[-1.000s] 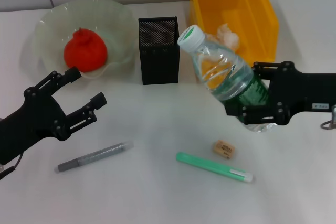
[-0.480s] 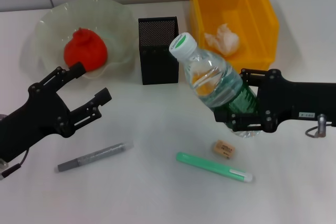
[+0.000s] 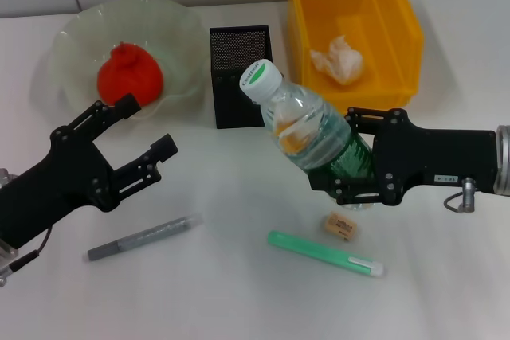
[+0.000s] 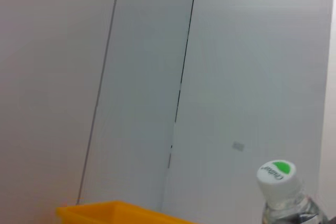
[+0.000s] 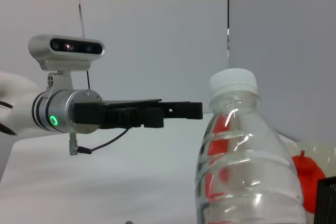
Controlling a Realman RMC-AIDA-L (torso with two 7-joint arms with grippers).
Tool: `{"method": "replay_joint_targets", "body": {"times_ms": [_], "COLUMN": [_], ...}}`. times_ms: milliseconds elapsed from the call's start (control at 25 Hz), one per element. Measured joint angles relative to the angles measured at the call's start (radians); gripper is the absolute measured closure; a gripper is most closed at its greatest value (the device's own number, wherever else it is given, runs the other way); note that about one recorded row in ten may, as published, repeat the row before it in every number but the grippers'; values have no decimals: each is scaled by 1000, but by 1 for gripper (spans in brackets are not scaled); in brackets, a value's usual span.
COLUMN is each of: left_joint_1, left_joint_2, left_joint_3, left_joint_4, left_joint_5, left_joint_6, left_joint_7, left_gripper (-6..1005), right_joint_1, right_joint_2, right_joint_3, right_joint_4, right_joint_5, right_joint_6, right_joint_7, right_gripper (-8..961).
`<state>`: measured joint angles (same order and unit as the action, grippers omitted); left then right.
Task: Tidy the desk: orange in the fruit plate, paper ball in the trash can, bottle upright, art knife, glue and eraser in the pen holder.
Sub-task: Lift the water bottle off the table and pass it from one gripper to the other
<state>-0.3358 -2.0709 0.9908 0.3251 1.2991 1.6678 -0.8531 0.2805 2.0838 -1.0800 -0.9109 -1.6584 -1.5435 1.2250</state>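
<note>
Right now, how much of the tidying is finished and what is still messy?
Done: the orange sits in the fruit plate, and the paper ball lies in the trash can.

In hand: the right gripper holds the bottle, tilted, not yet upright. The left gripper hovers open near the plate.

Left: the eraser, green pen-shaped tool and grey stick lie on the desk, outside the pen holder.

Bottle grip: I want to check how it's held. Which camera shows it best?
Head view: the bottle shows whole, tilted, clamped by the right gripper. Right wrist shows its cap and upper body close; left wrist only its cap, neck and top of the shoulder.
</note>
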Motion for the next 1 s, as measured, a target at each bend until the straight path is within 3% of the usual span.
{"method": "replay_joint_targets", "body": {"times_ms": [1000], "left_joint_1": [-70], "left_joint_2": [-3], "left_joint_3": [5], "left_joint_4": [-80], "left_joint_5": [-2], "left_joint_6": [20], "left_joint_7": [-5], "left_gripper": [171], "right_joint_1": [102], "right_joint_2": [2], "right_joint_3": [-26], "right_joint_4": [125], "right_joint_5": [11], "right_joint_6": [43], "right_joint_7": [-68], "right_gripper": [166]}}
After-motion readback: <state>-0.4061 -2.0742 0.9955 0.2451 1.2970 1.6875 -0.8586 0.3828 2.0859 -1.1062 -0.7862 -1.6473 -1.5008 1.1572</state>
